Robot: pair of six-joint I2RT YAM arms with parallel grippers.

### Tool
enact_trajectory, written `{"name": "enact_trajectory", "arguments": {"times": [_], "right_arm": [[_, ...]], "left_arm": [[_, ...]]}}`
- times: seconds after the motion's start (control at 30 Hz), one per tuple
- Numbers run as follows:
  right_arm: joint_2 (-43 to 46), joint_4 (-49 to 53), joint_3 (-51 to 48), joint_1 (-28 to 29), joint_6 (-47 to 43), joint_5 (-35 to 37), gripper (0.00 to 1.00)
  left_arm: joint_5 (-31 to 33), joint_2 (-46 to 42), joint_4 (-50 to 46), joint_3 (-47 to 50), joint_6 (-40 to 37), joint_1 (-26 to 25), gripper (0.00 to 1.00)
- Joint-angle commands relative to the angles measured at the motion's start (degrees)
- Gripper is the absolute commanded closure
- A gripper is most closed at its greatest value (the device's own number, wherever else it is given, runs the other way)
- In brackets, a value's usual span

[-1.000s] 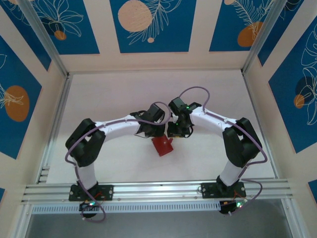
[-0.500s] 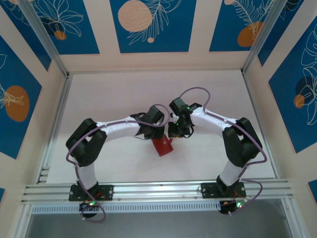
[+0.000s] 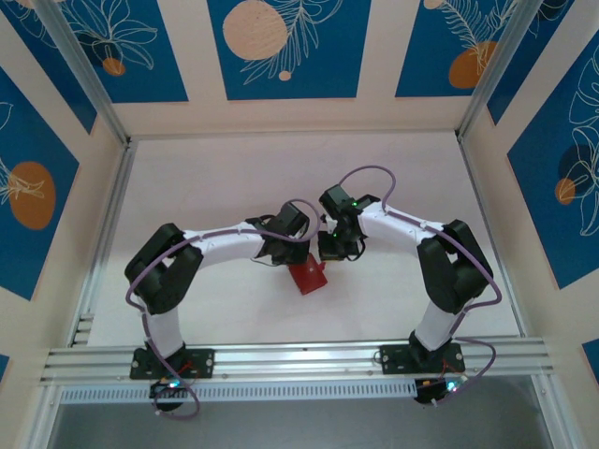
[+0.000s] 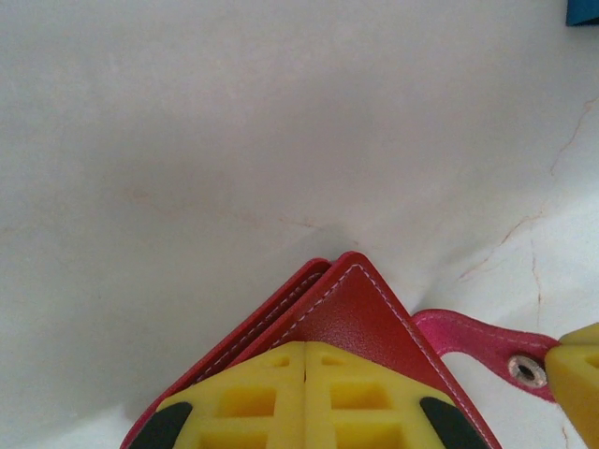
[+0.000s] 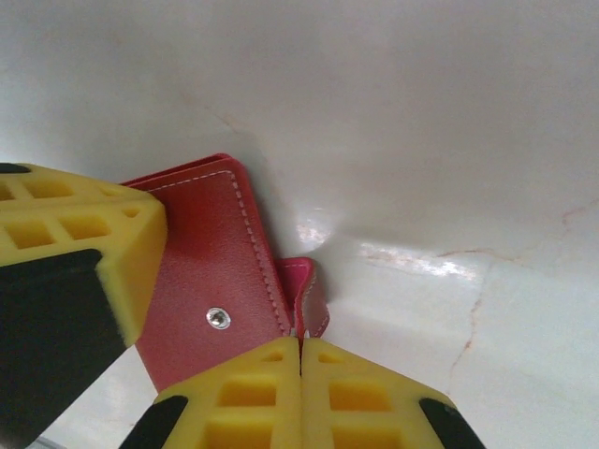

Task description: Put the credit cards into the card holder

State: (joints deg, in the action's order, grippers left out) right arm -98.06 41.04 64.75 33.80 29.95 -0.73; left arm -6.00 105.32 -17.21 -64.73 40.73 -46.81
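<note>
Left wrist view: found the left end effector (image 4: 306, 360) pressed fully together, pads flush, over one corner of the red card holder (image 4: 351, 304). Just past its fingertips, made out two stitched leather layers slightly parted at that corner. Off to its right, saw the pink strap (image 4: 468, 335) with a silver snap (image 4: 527, 370) running out to a yellow finger (image 4: 578, 374) of the other arm. Far beyond, at the upper right, caught a blue corner (image 4: 582, 11) on the worktop (image 4: 187, 140).

From the right wrist, found the right end effector (image 5: 299, 360) likewise closed all the way, nipping the folded end of the strap (image 5: 312, 292). To its left, saw the holder's front panel (image 5: 211, 262).

From the top external view, placed the card holder (image 3: 307, 275) just below and between both end effectors, lying flat. Judged it resting on the worktop, not lifted clear.

Judged the holder light, soft and pliable, likely to sag or fold wherever unsupported. Judged the strap floppier still and the smooth leather apt to slide between foam pads. Reckoned the stitched corner and the strap end the soundest holds, pulled gently apart to open the flap without tearing the stitching.
</note>
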Motion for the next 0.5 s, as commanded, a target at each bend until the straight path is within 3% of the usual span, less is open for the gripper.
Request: {"name": "enact_trajectory", "arguments": {"times": [0.0, 0.47], "right_arm": [[0.02, -1.16, -1.11, 0.73, 0.31, -4.92, 1.0], [-6.7, -4.74, -0.24, 4.76, 3.02, -8.0, 1.0]], "left_arm": [[-1.16, 1.42, 0.64, 1.1, 1.23, -0.56, 1.0], [-1.12, 1.38, 1.18, 1.34, 1.9, -0.7, 1.0]]}}
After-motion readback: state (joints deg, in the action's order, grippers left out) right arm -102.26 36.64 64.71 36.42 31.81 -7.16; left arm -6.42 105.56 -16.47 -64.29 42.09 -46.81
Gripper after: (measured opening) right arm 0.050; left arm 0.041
